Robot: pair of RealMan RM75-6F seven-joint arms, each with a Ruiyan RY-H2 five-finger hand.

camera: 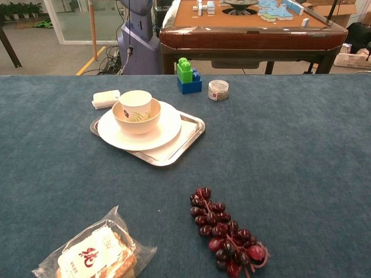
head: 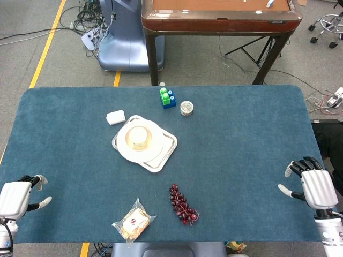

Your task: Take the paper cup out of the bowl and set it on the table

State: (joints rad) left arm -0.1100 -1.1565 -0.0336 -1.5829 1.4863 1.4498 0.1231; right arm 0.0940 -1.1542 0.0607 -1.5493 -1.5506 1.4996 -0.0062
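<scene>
- Table point(head: 241, 160), covered in blue felt-like cloth; all items below rest on it.
- Metal tray point(camera: 185, 130), rectangular, left of the table's centre, set at an angle to the table edge.
- White plate point(camera: 165, 127), round, lying on the tray and overhanging its near-left corner.
- Cream bowl point(camera: 130, 123), standing on the plate toward its left side.
- Paper cup point(camera: 135, 99), white, upright inside the bowl, its rim rising above the bowl's rim; not yet taken out.
- Left hand point(head: 19, 197), at the near-left table edge, well apart from the tray; fingers spread, holding nothing.
- Right hand point(head: 311, 184), at the near-right table edge, well apart from the tray; fingers spread, holding nothing.
- Bunch of dark red grapes point(camera: 226, 231), near the front edge, right of centre.
- Snack in a clear wrapper point(camera: 95, 255), near the front edge, left of the grapes.
- Toy bricks point(camera: 188, 76), green stacked on blue, beyond the tray.
- Small white box point(camera: 106, 98), just beside the tray's far-left side.
- Small round jar point(camera: 218, 90), just right of the toy bricks.
</scene>
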